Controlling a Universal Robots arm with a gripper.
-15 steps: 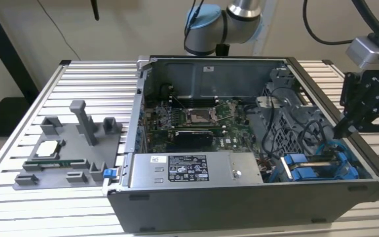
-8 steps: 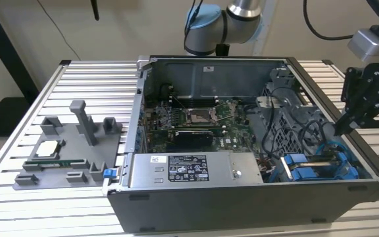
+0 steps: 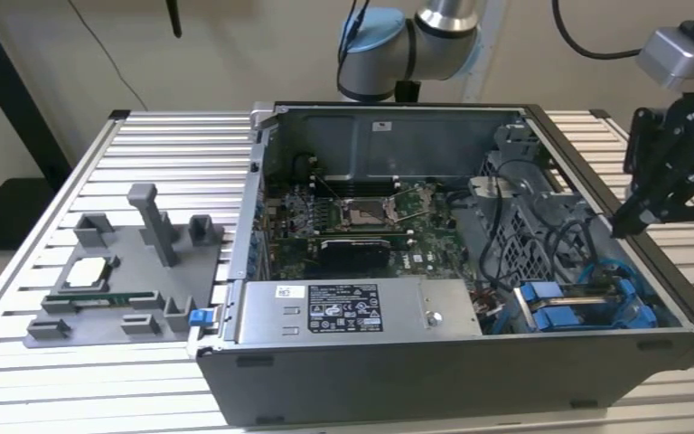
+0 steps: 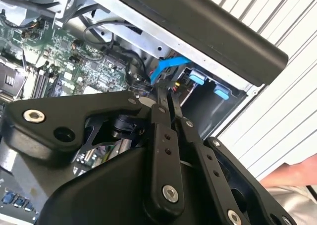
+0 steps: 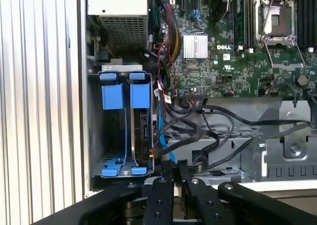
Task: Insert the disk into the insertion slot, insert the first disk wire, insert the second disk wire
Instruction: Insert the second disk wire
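Exterior view: gripper [image 3: 622,228], fingers [image 3: 639,210] together, empty, over the case rim [image 3: 690,276], open air around, near the insertion slot [image 3: 582,303].

Black cables [image 5: 195,131] tangle beside insertion slot [image 5: 116,136]; space over motherboard [image 5: 223,61] open.

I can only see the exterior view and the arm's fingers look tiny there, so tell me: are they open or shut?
Observer: Shut. In the second wrist view the fingers press together, tips near a blue cable.
Operator: Is the disk in yet?
Observer: Looks so. In the first wrist view the disk stands edge-on inside the insertion slot, by two blue handles.
Operator: Anyone nearby?
Observer: Yes, the second wrist view catches a person's hand over the ribbed table beside the case.
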